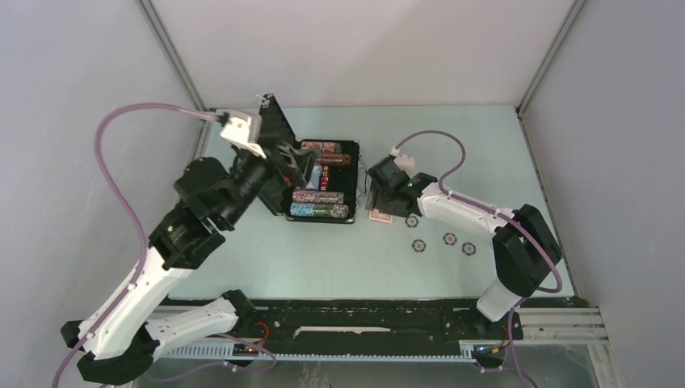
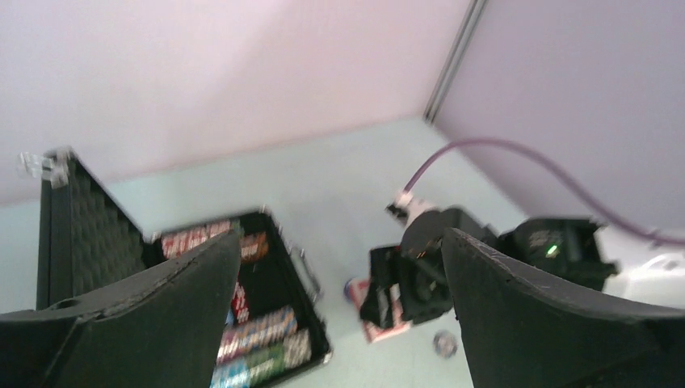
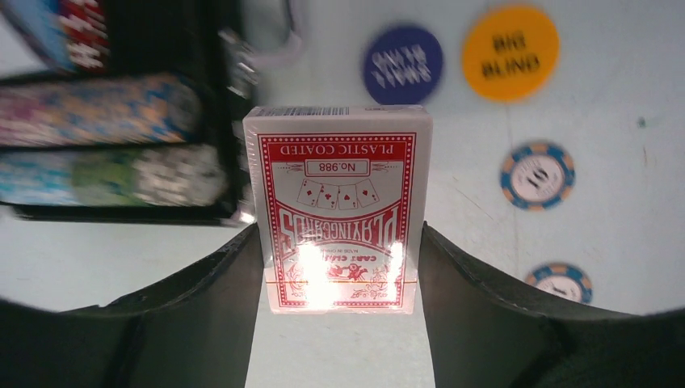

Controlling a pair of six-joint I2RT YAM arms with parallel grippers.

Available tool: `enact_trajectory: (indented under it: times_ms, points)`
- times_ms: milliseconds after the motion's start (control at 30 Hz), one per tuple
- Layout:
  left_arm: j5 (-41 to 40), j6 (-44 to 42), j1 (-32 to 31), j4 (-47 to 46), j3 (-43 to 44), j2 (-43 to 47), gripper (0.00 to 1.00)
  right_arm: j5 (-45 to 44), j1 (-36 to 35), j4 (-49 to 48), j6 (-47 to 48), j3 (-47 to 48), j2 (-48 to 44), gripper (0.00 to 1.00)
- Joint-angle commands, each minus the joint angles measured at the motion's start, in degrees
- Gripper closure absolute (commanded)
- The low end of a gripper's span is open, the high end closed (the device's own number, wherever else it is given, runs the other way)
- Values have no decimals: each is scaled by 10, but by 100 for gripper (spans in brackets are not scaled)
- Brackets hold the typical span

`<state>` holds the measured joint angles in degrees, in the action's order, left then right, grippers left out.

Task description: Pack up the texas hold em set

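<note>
Left tool (image 2: 339,242): spread wide, empty, poised beside raised lid (image 1: 271,121), probably to close it later.
Case (image 1: 346,176): open on counter (image 1: 323,259); chip rows (image 1: 319,212) seated inside.
Card deck (image 3: 338,162): just right of case, pinched by both sides in right tool (image 3: 339,242), apparently for loading.
Blue button (image 3: 402,65), orange button (image 3: 510,52), loose chips (image 3: 537,175): on counter, unpacked.

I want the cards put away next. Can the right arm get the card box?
Probably yes. The right gripper has a finger on each side of the card box, and nothing is in the way.
</note>
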<state>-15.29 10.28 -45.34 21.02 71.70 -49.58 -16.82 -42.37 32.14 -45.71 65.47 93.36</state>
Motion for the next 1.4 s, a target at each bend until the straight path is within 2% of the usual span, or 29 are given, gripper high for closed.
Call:
enact_trajectory:
  times_ms: [0,133,333,600,1067,1167,1267,1367]
  points:
    - [-11,-6,2,-85,93,-17,0,-1,8,-22,34,114,14,40]
    - [-34,-44,2,-120,70,-16,0,10,15,7,55,228,79,40]
    - [-68,-71,2,-207,-84,51,0,5,13,57,68,400,214,41]
    - [-79,-102,2,-229,-101,74,2,-41,6,135,72,628,377,41]
    - [-67,-119,2,-230,-103,49,3,-60,3,137,93,658,449,41]
    - [-99,-134,-12,-225,-93,39,1,-67,3,137,97,658,457,41]
    - [-138,-155,-46,-167,-40,13,0,-67,1,132,100,658,461,41]
    - [-115,-139,-47,-129,-19,2,0,-61,-1,129,100,658,467,41]
